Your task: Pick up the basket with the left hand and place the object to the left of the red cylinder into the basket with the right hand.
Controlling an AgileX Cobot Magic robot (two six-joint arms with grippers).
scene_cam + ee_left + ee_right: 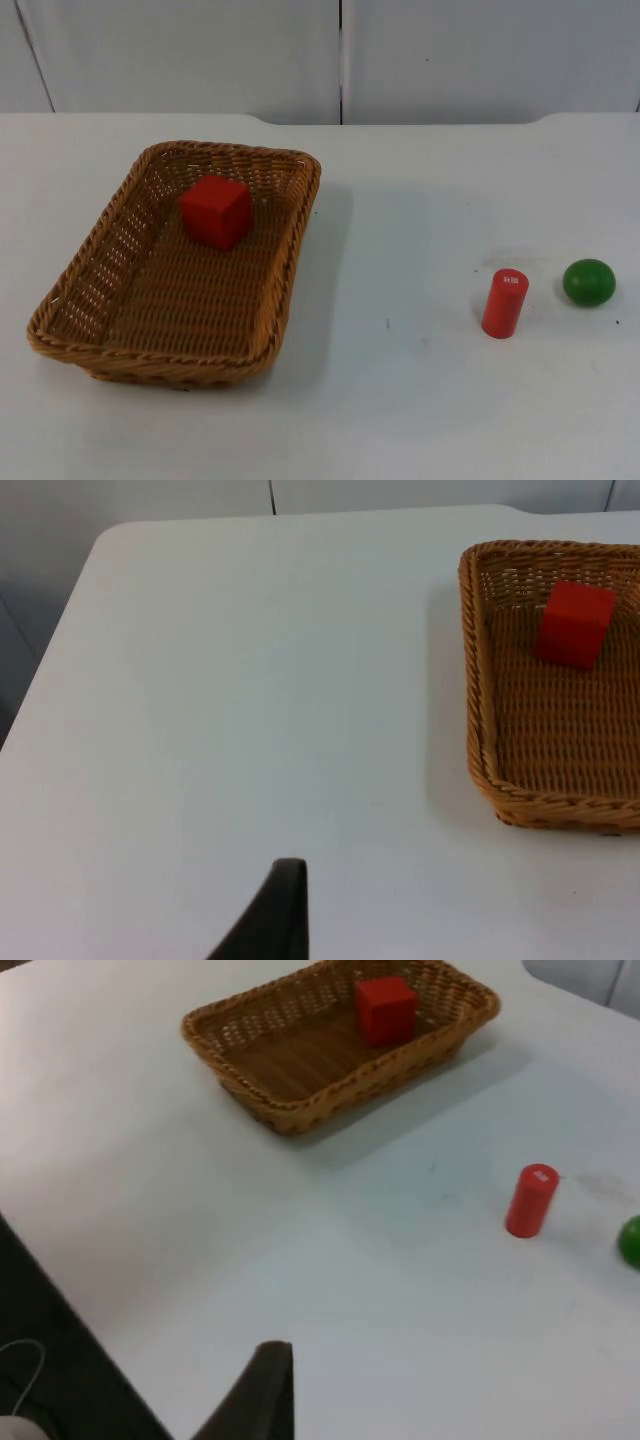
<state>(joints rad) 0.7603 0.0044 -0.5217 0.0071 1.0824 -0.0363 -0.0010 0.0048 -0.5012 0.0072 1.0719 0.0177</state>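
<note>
While the table lies white under everything, the basket rests on it at the left with the cube inside, near its far end. Well apart to the right, the cylinder stands upright, and the green ball sits just beside it, further right. How either gripper's fingers stand cannot be told.
</note>
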